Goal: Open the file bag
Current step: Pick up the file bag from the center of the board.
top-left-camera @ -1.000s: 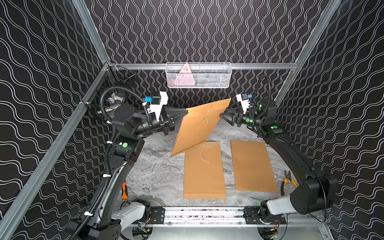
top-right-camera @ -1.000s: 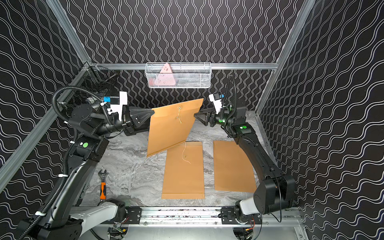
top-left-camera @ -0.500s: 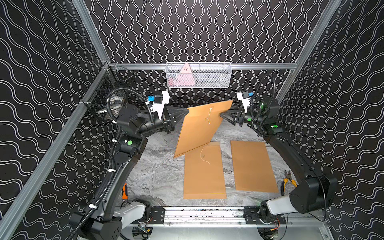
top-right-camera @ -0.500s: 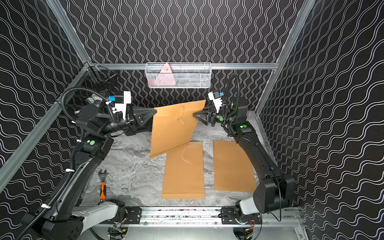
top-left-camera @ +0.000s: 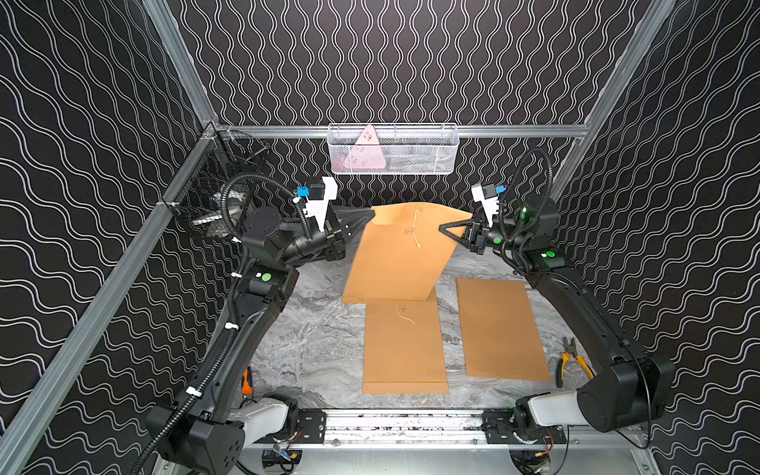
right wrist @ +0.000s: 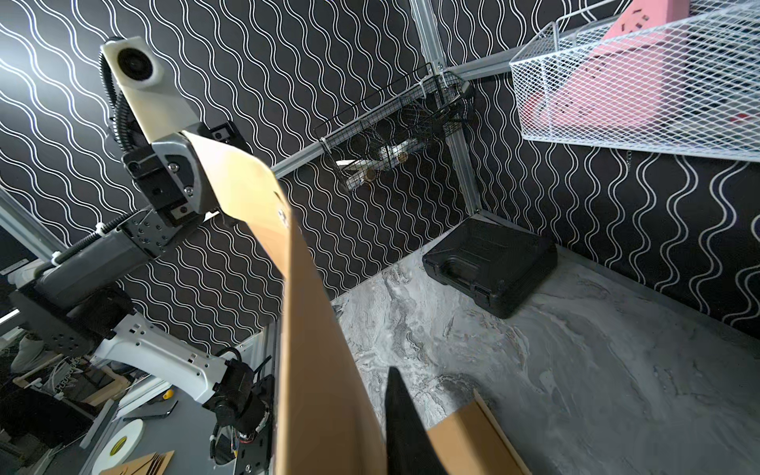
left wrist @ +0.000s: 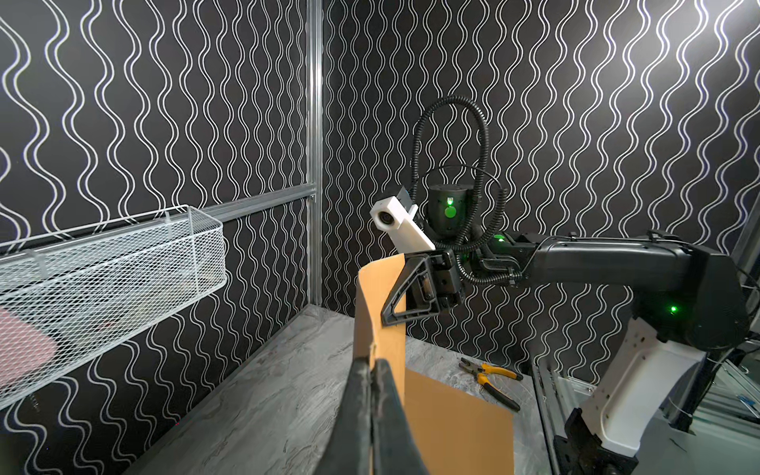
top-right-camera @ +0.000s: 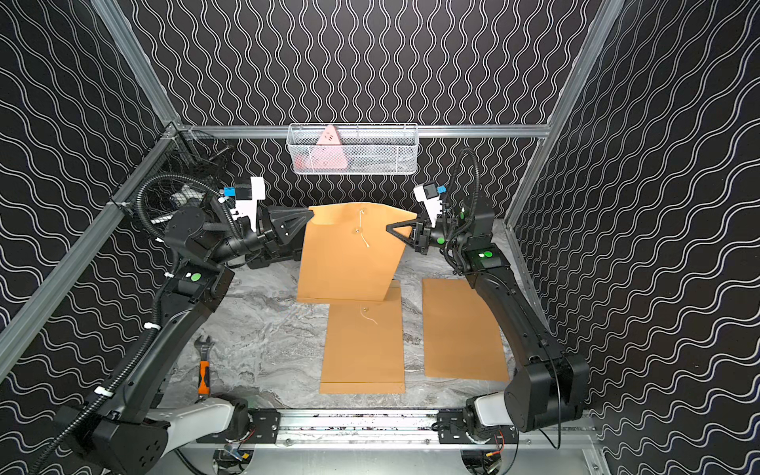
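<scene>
A brown file bag (top-left-camera: 395, 263) (top-right-camera: 345, 263) hangs upright above the back of the table, its string clasp (top-left-camera: 415, 232) facing the front. My left gripper (top-left-camera: 370, 214) (top-right-camera: 308, 216) is shut on its top left corner; in the left wrist view the fingertips (left wrist: 372, 364) pinch the bag's edge (left wrist: 370, 304). On the opposite top corner, my right gripper (top-left-camera: 446, 227) (top-right-camera: 390, 227) is closing. In the right wrist view one black finger (right wrist: 401, 411) lies against the bag (right wrist: 312, 329), and the other finger is hidden behind it.
Two more brown file bags lie flat on the marble table, one in the middle (top-left-camera: 405, 349) and one to the right (top-left-camera: 499, 329). Yellow pliers (top-left-camera: 569, 362) lie front right and an orange-handled wrench (top-right-camera: 204, 370) front left. A black case (right wrist: 489, 267) sits back left. A white basket (top-left-camera: 392, 150) hangs on the back wall.
My right gripper has moved in and is closing on the bag's top right corner. The bag has swung from a tilt to nearly level at the top, held by my left gripper.
</scene>
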You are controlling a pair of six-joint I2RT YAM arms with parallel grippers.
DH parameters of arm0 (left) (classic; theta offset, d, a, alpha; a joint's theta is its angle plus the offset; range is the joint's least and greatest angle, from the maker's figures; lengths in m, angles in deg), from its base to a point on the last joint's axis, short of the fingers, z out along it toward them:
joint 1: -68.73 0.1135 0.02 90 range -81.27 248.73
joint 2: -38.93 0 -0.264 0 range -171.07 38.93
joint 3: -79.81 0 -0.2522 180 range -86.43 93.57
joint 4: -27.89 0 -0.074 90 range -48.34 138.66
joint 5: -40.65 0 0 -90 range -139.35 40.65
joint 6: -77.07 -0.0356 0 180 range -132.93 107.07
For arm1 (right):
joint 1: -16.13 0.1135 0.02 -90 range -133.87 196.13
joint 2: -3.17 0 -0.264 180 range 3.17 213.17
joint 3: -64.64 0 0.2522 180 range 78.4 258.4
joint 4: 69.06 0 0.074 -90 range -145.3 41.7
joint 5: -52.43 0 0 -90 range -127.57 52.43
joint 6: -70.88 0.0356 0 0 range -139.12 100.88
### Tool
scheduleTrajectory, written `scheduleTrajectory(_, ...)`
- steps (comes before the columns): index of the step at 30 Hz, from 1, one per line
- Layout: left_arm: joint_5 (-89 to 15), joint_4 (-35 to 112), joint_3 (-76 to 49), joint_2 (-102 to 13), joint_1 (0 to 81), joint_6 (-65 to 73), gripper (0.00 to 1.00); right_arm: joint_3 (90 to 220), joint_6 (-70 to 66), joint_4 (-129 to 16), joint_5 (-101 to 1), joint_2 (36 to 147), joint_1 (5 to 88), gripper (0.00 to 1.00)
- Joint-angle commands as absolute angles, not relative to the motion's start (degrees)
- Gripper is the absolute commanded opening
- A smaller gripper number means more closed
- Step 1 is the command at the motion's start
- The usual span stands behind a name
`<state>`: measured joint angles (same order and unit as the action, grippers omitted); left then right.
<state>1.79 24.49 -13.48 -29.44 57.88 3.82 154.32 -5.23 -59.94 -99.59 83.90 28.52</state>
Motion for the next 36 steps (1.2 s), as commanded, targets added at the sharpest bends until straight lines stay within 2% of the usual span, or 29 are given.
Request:
scheduleTrajectory(1, 1.1, 21.4, -13.7, -29.6, 57.9, 4.1, 0.00, 154.5, -6.5, -59.4, -101.2, 83.5, 28.6, 0.10)
scheduleTrajectory(5, 0.6, 24.0, -13.3, -29.4, 57.9, 2.4, 0.00, 155.1, -6.7, -58.2, -100.9, 83.6, 28.6, 0.00)
scheduleTrajectory(8, -0.7, 28.5, -12.4, -29.2, 57.9, -0.2, 0.00, 155.9, -7.4, -56.6, -100.8, 83.5, 28.6, 0.00)
scheduleTrajectory(12, -1.5, 34.7, -11.9, -29.7, 58.2, -4.2, 0.28, 156.4, -7.4, -56.0, -100.8, 83.0, 28.6, 0.00)
scheduleTrajectory(14, -0.8, 35.9, -12.3, -30.4, 58.6, -4.7, 0.35, 156.5, -7.3, -56.0, -101.4, 82.7, 28.6, 0.00)
scheduleTrajectory(16, -0.3, 35.3, -13.4, -31.2, 59.0, -4.2, 0.39, 156.7, -6.6, -56.5, -101.8, 82.4, 28.6, 0.00)
scheduleTrajectory(29, 3.6, 25.0, -15.8, -34.9, 59.6, 3.0, 0.44, 158.2, -6.4, -55.0, -103.2, 81.9, 28.6, 0.00)
scheduleTrajectory(36, 5.3, 19.5, -15.2, -36.4, 59.6, 7.5, 0.41, 157.9, -6.1, -55.4, -103.2, 82.1, 28.6, 0.00)
